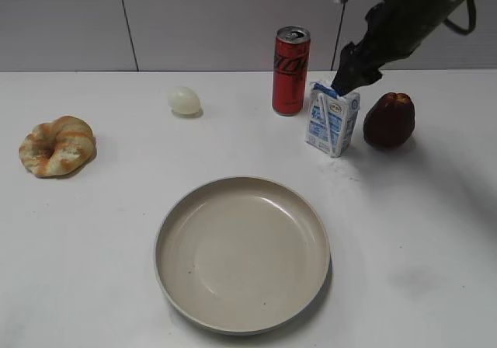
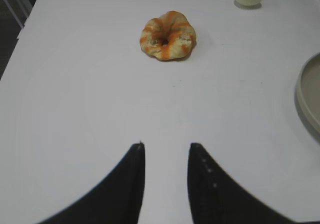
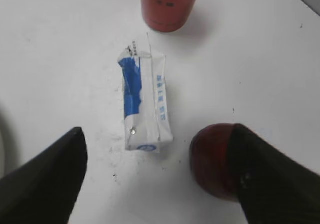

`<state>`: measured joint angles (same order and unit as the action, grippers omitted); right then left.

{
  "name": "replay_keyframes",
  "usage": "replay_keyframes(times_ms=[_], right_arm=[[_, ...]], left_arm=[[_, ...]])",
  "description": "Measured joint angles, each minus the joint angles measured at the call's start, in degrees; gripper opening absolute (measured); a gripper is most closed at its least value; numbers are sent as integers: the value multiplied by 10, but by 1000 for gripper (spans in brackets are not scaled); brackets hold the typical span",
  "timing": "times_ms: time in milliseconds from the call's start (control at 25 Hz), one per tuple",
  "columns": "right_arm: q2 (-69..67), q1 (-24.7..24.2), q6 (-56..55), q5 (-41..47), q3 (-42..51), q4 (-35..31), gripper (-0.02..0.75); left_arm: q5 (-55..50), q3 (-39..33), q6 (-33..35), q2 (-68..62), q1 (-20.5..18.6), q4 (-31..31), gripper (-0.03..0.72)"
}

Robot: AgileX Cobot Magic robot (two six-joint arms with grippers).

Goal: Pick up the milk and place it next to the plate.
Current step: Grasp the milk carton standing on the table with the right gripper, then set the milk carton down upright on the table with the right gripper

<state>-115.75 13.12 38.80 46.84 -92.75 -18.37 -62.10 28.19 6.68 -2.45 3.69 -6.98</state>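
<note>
The milk [image 1: 332, 120] is a small white carton with blue print, standing upright between the red can and a dark red apple. In the right wrist view the milk [image 3: 145, 104] lies ahead of the jaws. My right gripper [image 1: 351, 74] hovers just above the carton's top at the back right; in its wrist view the right gripper [image 3: 157, 134] is open wide and empty. The plate [image 1: 242, 252] is a large beige dish at the front middle; its rim shows in the left wrist view [image 2: 306, 100]. My left gripper [image 2: 166, 146] is open and empty over bare table.
A red soda can [image 1: 291, 70] stands left of the milk. A dark red apple [image 1: 389, 120] sits right of it, close to my right finger [image 3: 215, 159]. A pale egg-like ball [image 1: 185, 100] and an orange-striped bread ring [image 1: 57, 145] lie at the left.
</note>
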Motion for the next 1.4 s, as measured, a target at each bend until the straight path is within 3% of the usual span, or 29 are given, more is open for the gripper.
replay_keyframes(times_ms=[480,800,1400], right_arm=[[-108,0,37,-64,0,-47,570],[-123,0,64,-69,-8,-76,310],[-97,24,70,49,-90,-76,306]], left_arm=[[0,0,0,0,0,0,229],[0,0,0,0,0,0,230],[0,0,0,0,0,0,230]])
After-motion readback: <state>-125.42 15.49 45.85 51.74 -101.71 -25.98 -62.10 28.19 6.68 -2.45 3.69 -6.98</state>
